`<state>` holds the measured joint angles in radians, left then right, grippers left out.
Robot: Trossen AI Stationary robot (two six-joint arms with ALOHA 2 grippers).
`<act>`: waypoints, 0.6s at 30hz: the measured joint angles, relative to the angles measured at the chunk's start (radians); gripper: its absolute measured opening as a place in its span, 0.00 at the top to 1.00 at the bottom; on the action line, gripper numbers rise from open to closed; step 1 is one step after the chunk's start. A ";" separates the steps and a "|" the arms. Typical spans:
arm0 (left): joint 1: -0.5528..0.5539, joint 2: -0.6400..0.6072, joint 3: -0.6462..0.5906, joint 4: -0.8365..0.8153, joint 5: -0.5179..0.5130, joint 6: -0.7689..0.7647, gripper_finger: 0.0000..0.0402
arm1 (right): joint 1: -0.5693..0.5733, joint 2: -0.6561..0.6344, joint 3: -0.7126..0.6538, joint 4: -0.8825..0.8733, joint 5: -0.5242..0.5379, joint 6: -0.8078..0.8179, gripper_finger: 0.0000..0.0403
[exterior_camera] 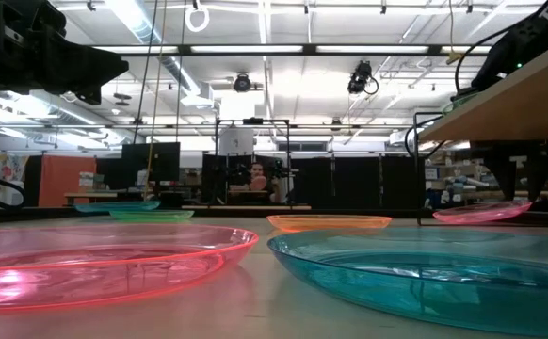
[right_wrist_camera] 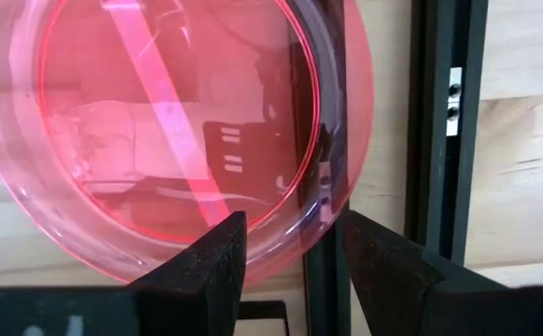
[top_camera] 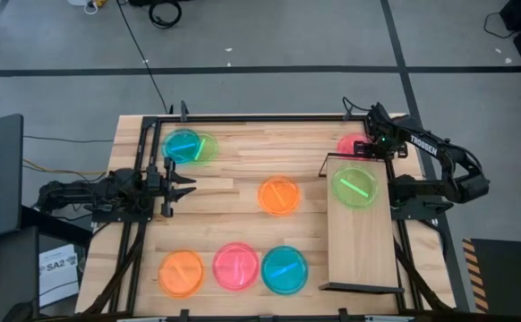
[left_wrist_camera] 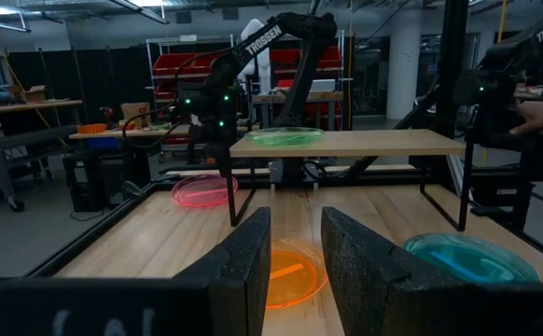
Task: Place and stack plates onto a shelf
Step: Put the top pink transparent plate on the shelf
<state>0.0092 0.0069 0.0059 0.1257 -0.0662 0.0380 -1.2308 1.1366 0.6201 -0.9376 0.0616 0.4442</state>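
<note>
At the table's far right corner: right gripper (right_wrist_camera: 285, 252) hangs over the pink plate (right_wrist_camera: 178, 131), which lies just beyond the shelf's far end.
Jaws: spread, holding nothing, straddling the plate's near rim.
Step, as judged: picking up this plate.
How to do it well: pinch the rim firmly, lift clear of the black frame, then set it on the green plate (top_camera: 358, 187).
Left gripper (left_wrist_camera: 290, 271): apart, empty, waiting at the table's left.

Readable: "TROSSEN" in white letters along the dark right robot arm (top_camera: 426, 145) in the high view and again on the same arm (left_wrist_camera: 264, 39) in the left wrist view, plus "SA2" on a white paper sheet (top_camera: 58, 265) beside the bench.
</note>
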 joint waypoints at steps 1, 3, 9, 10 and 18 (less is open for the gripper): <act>0.000 0.000 0.000 0.000 0.000 0.000 0.74 | 0.000 0.000 0.000 0.000 0.001 -0.001 0.55; 0.000 0.000 0.000 0.000 0.000 0.000 0.74 | 0.000 0.000 0.000 0.000 0.023 -0.001 0.55; 0.000 0.000 0.000 0.000 0.000 0.000 0.74 | 0.000 0.000 0.000 0.001 0.097 0.006 0.55; 0.000 0.000 0.000 0.000 0.000 0.000 0.74 | 0.000 0.000 -0.002 0.009 0.103 0.008 0.55; 0.000 0.000 0.000 0.000 0.000 0.000 0.74 | 0.000 -0.001 -0.106 0.158 0.072 0.028 0.55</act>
<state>0.0090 0.0067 0.0060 0.1261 -0.0659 0.0376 -1.2308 1.1355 0.5138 -0.7798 0.1337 0.4727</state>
